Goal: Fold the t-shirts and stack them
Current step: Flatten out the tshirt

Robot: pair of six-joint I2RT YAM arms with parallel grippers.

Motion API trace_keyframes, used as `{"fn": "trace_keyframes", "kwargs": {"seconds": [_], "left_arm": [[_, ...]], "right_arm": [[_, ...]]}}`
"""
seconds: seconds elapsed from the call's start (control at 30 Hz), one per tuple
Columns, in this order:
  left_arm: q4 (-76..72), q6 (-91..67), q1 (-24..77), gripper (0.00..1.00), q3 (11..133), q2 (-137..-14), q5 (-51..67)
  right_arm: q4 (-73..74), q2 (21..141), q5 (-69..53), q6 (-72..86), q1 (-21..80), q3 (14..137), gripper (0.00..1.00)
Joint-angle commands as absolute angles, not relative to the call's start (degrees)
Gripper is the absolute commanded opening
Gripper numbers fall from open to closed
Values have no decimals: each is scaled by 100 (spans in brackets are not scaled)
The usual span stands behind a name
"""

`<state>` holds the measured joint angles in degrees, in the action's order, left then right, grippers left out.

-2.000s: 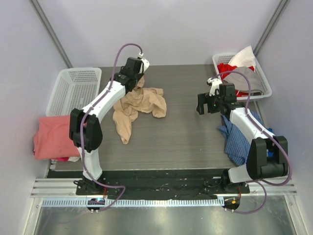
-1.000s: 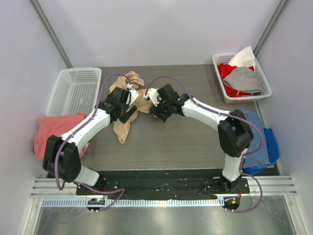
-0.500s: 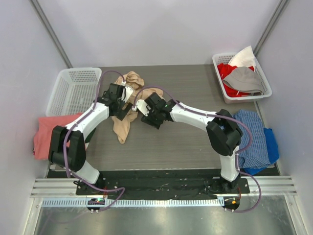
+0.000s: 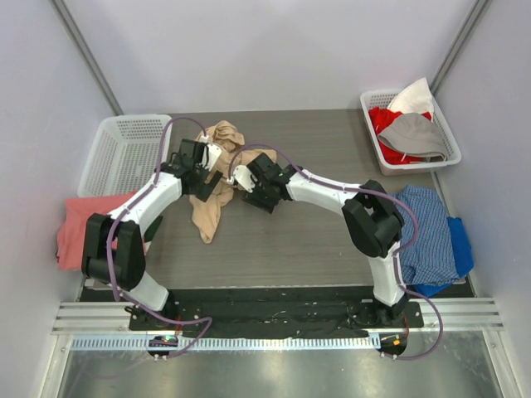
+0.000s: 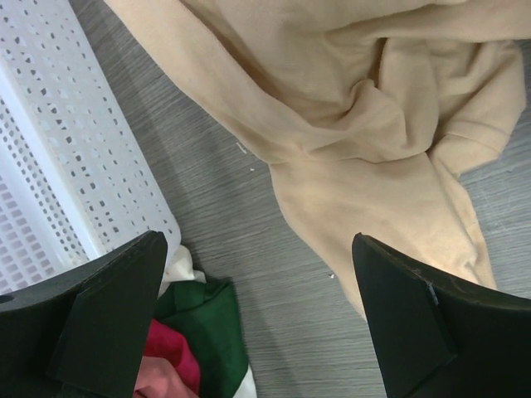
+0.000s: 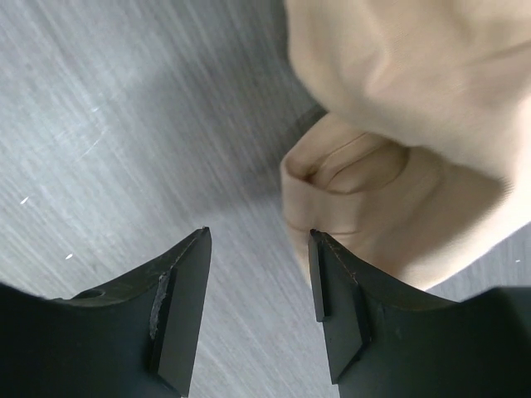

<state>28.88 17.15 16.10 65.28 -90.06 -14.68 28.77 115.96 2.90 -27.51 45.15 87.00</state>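
Note:
A crumpled tan t-shirt (image 4: 217, 157) lies on the table's back left, one end trailing toward the front (image 4: 207, 224). My left gripper (image 4: 209, 181) hovers over its left side. In the left wrist view this gripper (image 5: 255, 242) is wide open over bare table, with the tan cloth (image 5: 373, 124) beyond the fingers. My right gripper (image 4: 249, 192) is at the shirt's right edge. Its fingers stand partly apart (image 6: 259, 236) with only table between them, and the right finger is beside a folded hem (image 6: 365, 182). A salmon-pink t-shirt (image 4: 91, 228) lies at the left edge.
A white basket (image 4: 124, 153) stands at the back left, its wall (image 5: 66, 149) close to my left gripper. Green and red cloth (image 5: 199, 332) lies by it. Another basket (image 4: 411, 128) at the back right holds red, grey and white clothes. A blue checked shirt (image 4: 423, 232) lies at the right.
The right arm has swung from the right side across to the tan shirt and narrowed its jaws a little. The left gripper has dropped beside the shirt, which is now bunched further left.

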Motion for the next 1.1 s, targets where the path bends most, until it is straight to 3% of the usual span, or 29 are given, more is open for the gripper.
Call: {"fn": "trace_keyframes", "kwargs": {"seconds": [0.0,0.17,0.27,0.53,0.87,1.07], "left_arm": [[2698,1565,1591,100,6434,-8956,-1239],[2874,1380,1591,100,6390,-8877,-897],[3085,1275,1643,99,6363,-8772,-712],[3691,1222,1907,99,5951,-8131,-422],[4289,1143,2592,99,5345,-7664,-211],[3868,1274,2602,89,5010,-7962,-211]], "right_arm": [[2751,11715,360,-2892,4430,9096,57],[2760,11830,378,-2944,4395,9255,57],[2751,11953,361,-2944,4351,9308,52],[2751,12041,369,-2857,4307,9264,1],[2751,11769,545,-2760,4271,9176,1],[2769,11672,589,-2698,4271,9079,1]]}}
